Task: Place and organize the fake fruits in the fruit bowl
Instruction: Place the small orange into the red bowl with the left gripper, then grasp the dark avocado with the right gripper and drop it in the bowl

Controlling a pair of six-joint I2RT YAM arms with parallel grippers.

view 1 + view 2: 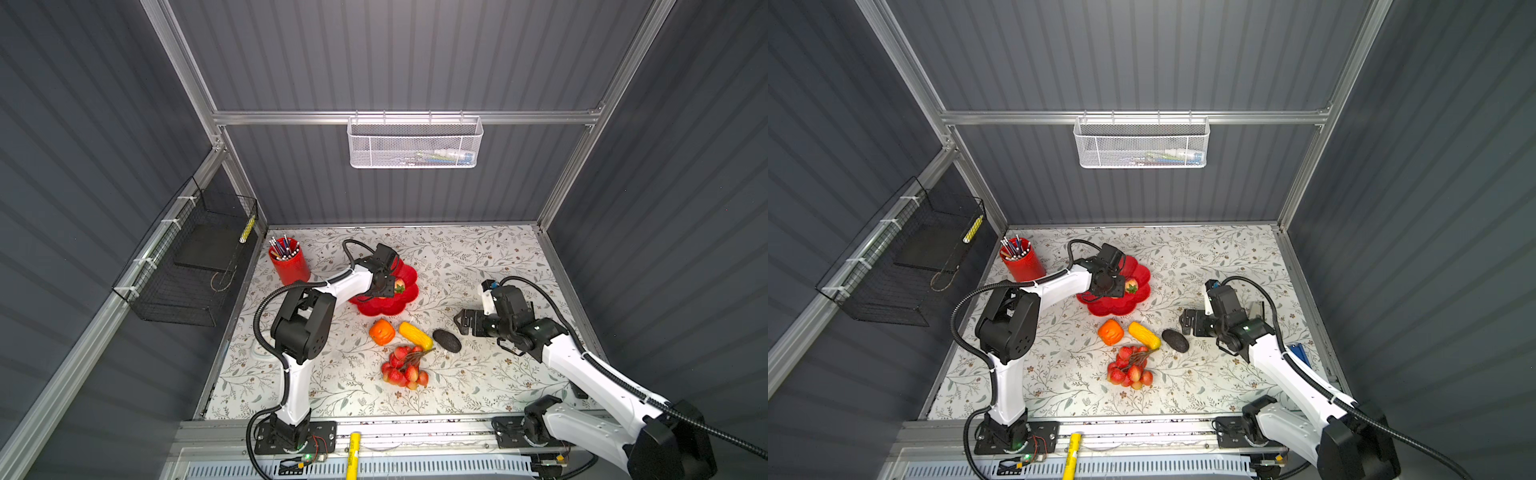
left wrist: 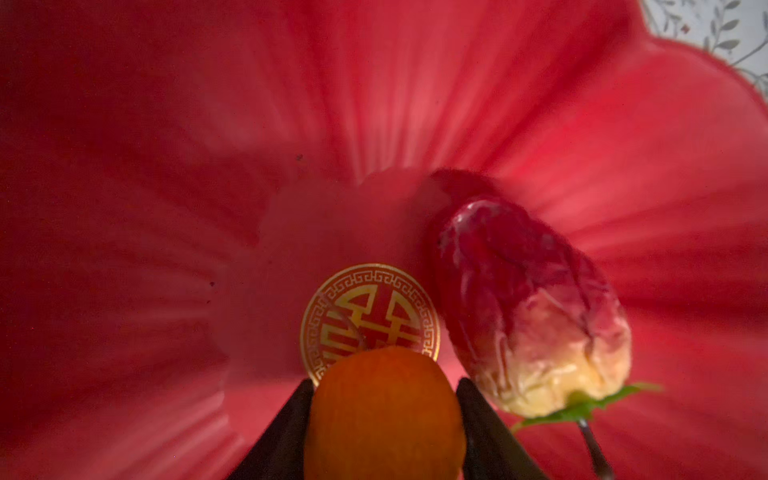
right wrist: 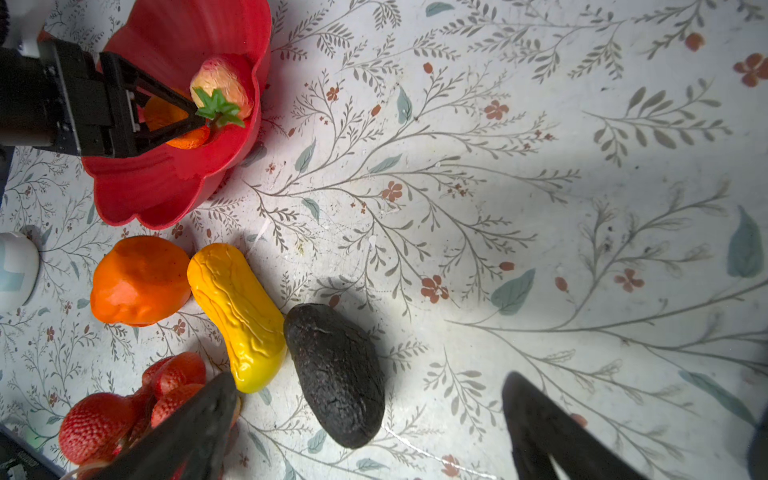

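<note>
Left wrist: small orange [image 2: 384, 415] between left tool [image 2: 385, 380] jaws, inside fruit bowl [image 2: 166, 208].

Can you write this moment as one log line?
left gripper around small orange in fruit bowl, grip unclear | strawberry beside it | right gripper open | avocado, yellow fruit, lobed orange fruit, strawberry bunch on table

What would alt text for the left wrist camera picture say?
A small round orange sits between the left gripper's black fingers, inside a glossy red flower-shaped bowl. A strawberry lies beside it, by the bowl's gold emblem.
</note>
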